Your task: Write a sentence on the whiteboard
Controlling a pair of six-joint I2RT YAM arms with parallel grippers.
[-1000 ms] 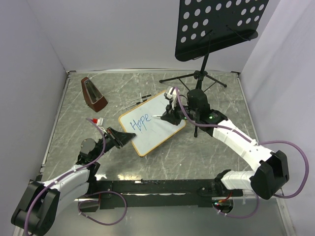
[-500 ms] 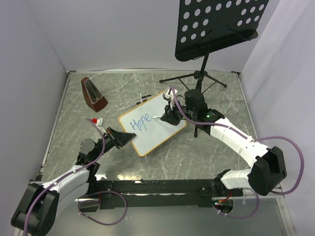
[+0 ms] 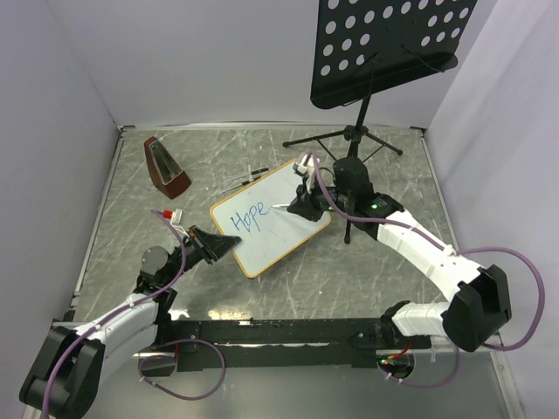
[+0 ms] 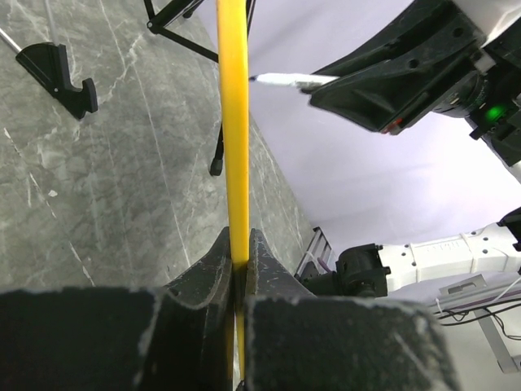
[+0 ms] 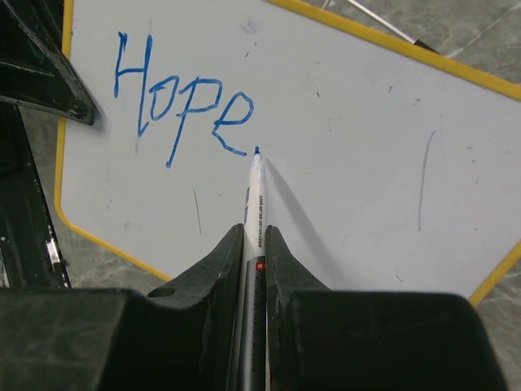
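Note:
The whiteboard [image 3: 278,229] lies tilted in the middle of the table, white with a yellow-tan frame. It bears one blue word, "Hope" [image 3: 247,216], which also shows in the right wrist view [image 5: 181,98]. My left gripper [image 3: 229,247] is shut on the board's near-left frame edge [image 4: 234,122]. My right gripper [image 3: 301,207] is shut on a white marker [image 5: 254,213]. The marker's blue tip [image 5: 257,150] stands just right of the "e"; contact with the board cannot be told.
A black perforated music stand [image 3: 384,48] rises at the back right, its tripod legs [image 3: 349,140] beside the board. A brown metronome [image 3: 166,166] stands at the back left. A small black clip [image 4: 61,73] lies on the marble table.
The right gripper drew slightly left toward the word, then came back right to about where it was. The board and left gripper have not moved.

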